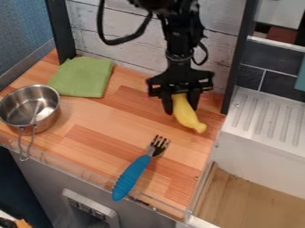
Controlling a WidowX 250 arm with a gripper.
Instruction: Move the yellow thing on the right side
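Note:
The black gripper (180, 103) hangs over the back right part of the wooden counter, its two fingers on either side of the upper end of a yellow banana-shaped object (186, 115). It is shut on that end. The yellow object slants down toward the lower right, its tip near the counter's right edge. Whether its lower end touches the wood, I cannot tell. The end between the fingers is partly hidden by the gripper.
On the wooden counter (89, 147) a metal pot (44, 113) stands at the left, a green cloth (83, 76) lies at the back left, and a blue-handled fork (134, 175) lies at the front. A white ribbed drainboard (268, 116) and sink adjoin on the right.

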